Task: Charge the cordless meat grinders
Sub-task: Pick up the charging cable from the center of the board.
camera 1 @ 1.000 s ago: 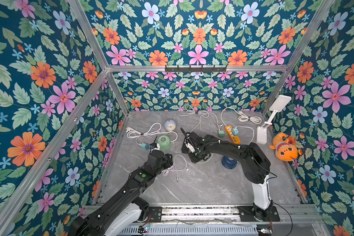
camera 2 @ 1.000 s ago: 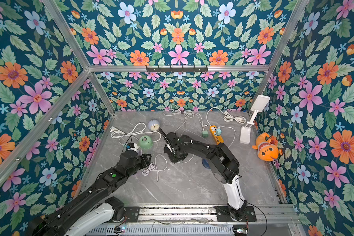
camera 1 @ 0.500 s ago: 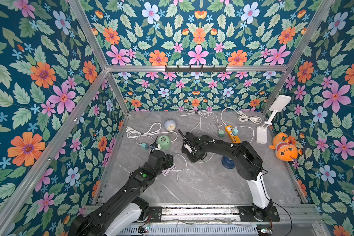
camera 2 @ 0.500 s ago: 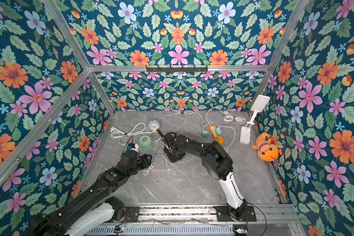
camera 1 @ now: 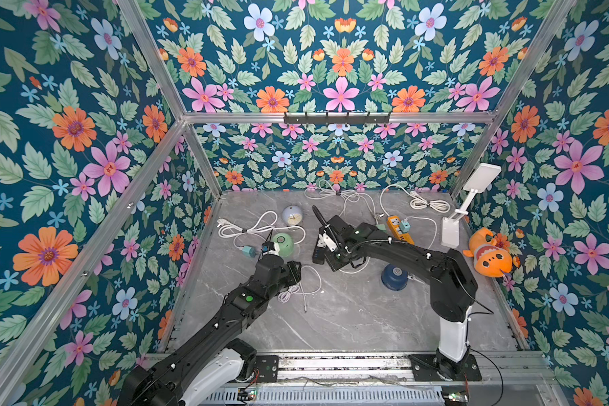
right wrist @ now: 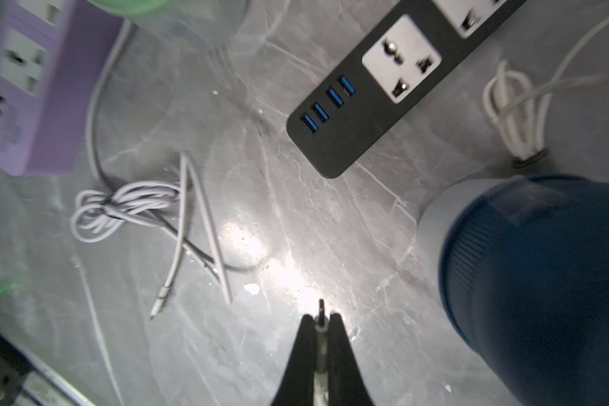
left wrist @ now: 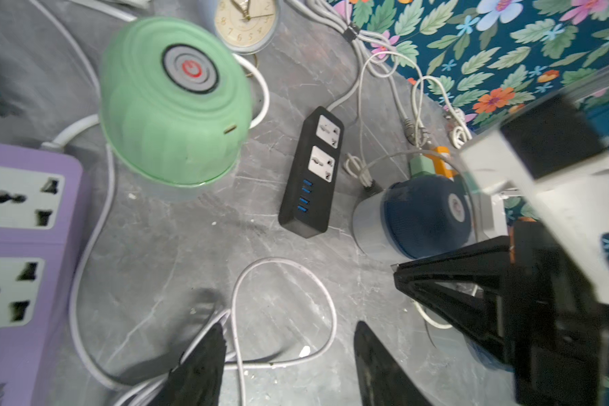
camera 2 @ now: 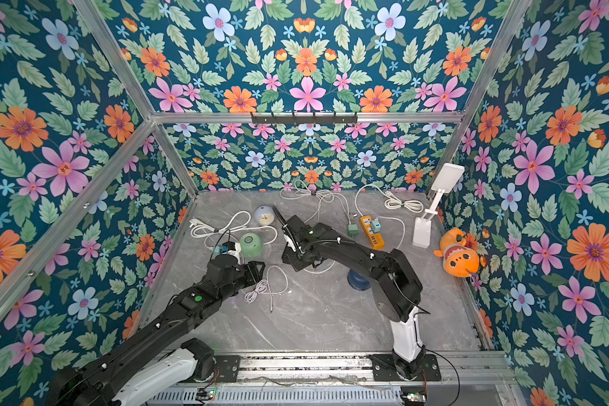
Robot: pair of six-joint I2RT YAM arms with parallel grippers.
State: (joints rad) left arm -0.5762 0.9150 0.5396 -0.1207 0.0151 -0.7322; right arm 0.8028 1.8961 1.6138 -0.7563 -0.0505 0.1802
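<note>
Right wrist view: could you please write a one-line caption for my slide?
Right gripper shut on a cable plug, close to the black power strip and a navy meat grinder.

Before you, a grey-veined table (camera 1: 348, 323) walled in teal wallpaper (camera 1: 341, 95) of pink and orange flowers — a mint-green grinder (camera 1: 282, 242) at nine o'clock from the navy grinder (camera 1: 395, 277), an orange plush fish (camera 1: 489, 256) at three; the black power strip (left wrist: 310, 175) shows blue ports (left wrist: 303, 200).

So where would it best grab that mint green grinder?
Probably across the wide lower rim of the mint green grinder, coming down from above: the dome narrows toward its grey button, so a grip higher up would likely slip. Keep off the side with the small charging port.
</note>
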